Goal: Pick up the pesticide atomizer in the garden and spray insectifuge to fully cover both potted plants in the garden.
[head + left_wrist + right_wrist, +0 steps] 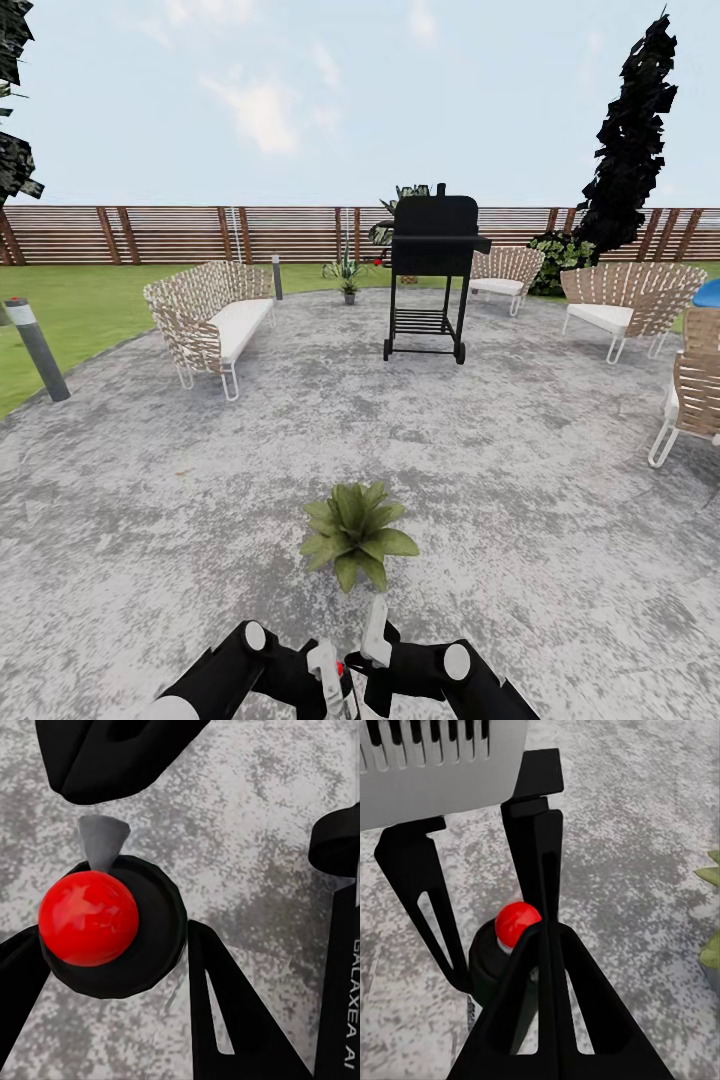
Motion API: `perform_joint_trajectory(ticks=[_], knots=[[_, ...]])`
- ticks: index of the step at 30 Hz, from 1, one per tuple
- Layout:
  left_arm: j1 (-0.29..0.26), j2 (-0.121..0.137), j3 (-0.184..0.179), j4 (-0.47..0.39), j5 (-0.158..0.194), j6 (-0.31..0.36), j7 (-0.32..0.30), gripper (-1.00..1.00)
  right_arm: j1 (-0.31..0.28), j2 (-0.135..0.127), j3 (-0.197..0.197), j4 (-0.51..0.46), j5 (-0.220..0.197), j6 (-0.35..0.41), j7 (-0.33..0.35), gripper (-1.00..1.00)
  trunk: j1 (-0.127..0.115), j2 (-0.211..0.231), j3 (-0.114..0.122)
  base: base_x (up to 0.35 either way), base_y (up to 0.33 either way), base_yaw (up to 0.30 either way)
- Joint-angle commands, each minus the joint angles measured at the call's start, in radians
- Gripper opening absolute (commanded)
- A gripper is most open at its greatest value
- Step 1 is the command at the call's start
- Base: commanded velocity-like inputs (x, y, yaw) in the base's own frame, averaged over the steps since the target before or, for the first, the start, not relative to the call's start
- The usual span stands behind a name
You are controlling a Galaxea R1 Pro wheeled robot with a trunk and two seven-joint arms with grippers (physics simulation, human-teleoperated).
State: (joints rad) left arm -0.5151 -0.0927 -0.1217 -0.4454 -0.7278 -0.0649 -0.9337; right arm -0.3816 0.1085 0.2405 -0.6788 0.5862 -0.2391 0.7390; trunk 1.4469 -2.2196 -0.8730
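My left gripper [112,945] is shut on the pesticide atomizer [142,945], a small black bottle with a red top [517,922]. It is held low over the grey stone patio [520,520] of the garden. My right gripper [547,934] is shut and empty, its fingertips just beside the bottle. In the head view both grippers, left [330,680] and right [375,628], sit right before a potted plant [355,535] with plain green pointed leaves. A second potted plant [347,272] stands far off at the patio's back edge. The insectifuge is out of view.
A black grill [432,270] stands mid-patio beyond the near plant. A wicker sofa [210,315] is at the left, wicker chairs [625,295] at the right. A grey bollard [35,345] is on the grass at the left, and a brown fence [150,235] runs along the back.
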Motion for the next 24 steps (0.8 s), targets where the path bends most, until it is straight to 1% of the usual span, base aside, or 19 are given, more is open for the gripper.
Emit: perform_joint_trajectory(ticks=[1, 24], knots=[[0.000, 0.000, 0.001, -0.001, -0.009, -0.007, -0.002, -1.00, 0.000, 0.000, -0.001, -0.001, 0.010, -0.006, 0.000, -1.00, 0.000, 0.000, -0.001, 0.000, 0.000, 0.000], [-0.002, -0.001, 0.003, -0.010, -0.007, -0.007, -0.002, -1.00, 0.000, 0.000, -0.001, -0.001, 0.010, -0.006, 0.000, -1.00, 0.000, 0.000, -0.001, 0.000, 0.000, 0.000]])
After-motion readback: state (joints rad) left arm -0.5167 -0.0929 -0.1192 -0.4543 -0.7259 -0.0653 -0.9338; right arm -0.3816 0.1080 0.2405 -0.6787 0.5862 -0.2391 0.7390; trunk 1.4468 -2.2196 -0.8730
